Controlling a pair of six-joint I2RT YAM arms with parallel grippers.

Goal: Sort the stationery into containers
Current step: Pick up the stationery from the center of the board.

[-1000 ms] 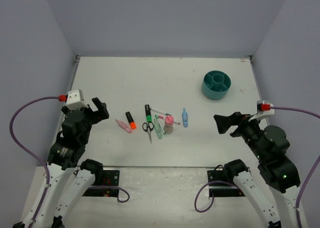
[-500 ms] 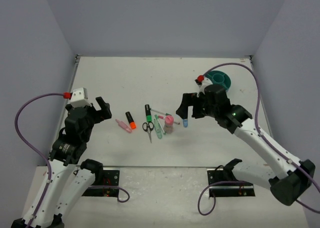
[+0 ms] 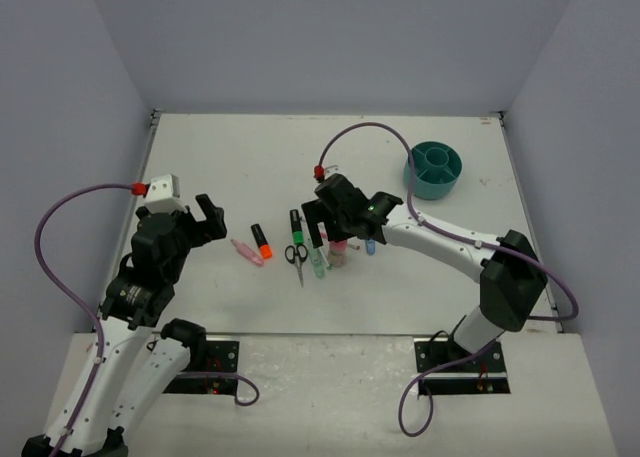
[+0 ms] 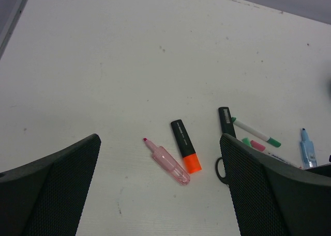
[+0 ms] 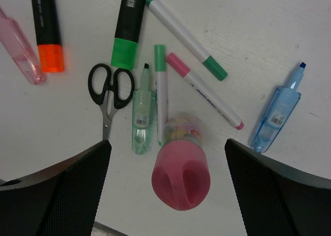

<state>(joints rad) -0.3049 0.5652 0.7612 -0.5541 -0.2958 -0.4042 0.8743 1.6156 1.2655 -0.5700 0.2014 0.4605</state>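
Gathered mid-bench (image 3: 250,157) in one loose cluster: pink-capped bottle (image 5: 180,180) upright, clear green highlighter (image 5: 139,125) and a green-capped white pen (image 5: 161,99) lying just beside it, black-handled scissors (image 5: 108,91) next over, then the black green-tipped highlighter (image 5: 128,27), orange highlighter (image 5: 47,37) and clear pink highlighter (image 5: 20,47). On the bottle's other side, two more thin white pens (image 5: 204,91) lying slantwise and a small blue piece (image 5: 276,114) a little apart. All told apart only in the right wrist view; from the top camera, partly hidden under the right arm. Right gripper (image 5: 166,144) directly above the bottle, fingers (image 5: 57,194) spread wide to either side of it, touching nothing. Left gripper (image 4: 159,139) raised over the bench at the cluster's left end, likewise spread wide and holding nothing, with the pink and orange highlighters framed between its fingers. Seen from the top camera alone: round teal organizer (image 3: 433,170) near the far right corner, well apart from the cluster, teal floor showing in centre well and ring compartments.
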